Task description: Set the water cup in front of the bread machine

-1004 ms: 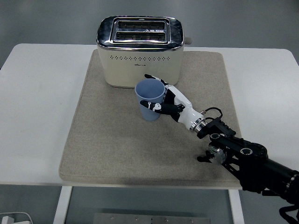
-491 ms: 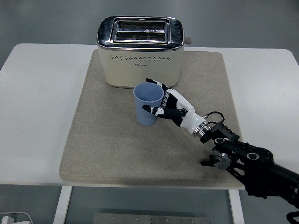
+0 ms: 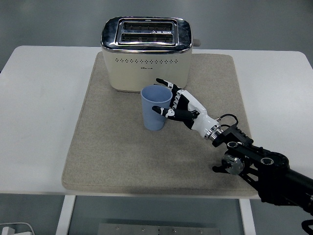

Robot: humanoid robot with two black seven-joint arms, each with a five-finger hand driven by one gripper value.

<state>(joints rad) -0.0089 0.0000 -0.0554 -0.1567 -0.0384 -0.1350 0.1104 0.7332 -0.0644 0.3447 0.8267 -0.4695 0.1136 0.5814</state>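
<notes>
Since prev. frame, right hand (image 3: 177, 104) has eased its hold: fingers (image 3: 166, 82) now spread and extended beside the cup, no longer wrapped round it; thumb tip at or just off the cup wall, contact not resolvable. Cup itself sits slightly right of its earlier spot.

Near to far, ref. = blue water cup (image 3: 156, 107):
- Black right arm (image 3: 266, 169) enters from lower right, nearer the bench edge than the cup.
- Hand: immediately right of cup, relaxed and holding nothing.
- Cup: upright on beige mat (image 3: 117, 156), mouth up, resting on its base.
- Bread machine (image 3: 145, 53): cream w/ chrome top, directly behind cup, small gap between them.
- White bench (image 3: 39, 112) extends beyond mat on both sides of cup.
</notes>
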